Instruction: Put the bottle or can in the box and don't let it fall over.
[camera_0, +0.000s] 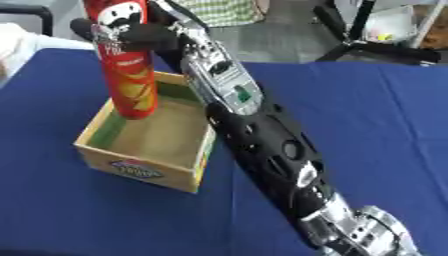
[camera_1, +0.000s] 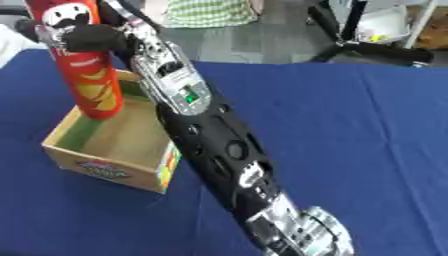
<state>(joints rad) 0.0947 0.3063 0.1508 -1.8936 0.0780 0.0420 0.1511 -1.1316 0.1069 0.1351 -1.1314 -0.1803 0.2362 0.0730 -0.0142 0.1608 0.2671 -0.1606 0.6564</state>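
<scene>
The right hand (camera_0: 140, 34), upper left of frame, is curled round a tall red chip can (camera_0: 127, 75). Can is held upright w/ its base above the open cardboard box (camera_0: 140, 170), on blue tablecloth (camera_0: 367, 125).

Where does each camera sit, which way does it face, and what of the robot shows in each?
Left eye view: in the robot's head, looking down at the blue table; its right arm reaches in from lower right, the robot hand curled round the red can, which is upright over the box.
Right eye view: beside it in the head, facing the same way; same arm.
Shared: can, box, table, arm. No left hand appears.
</scene>
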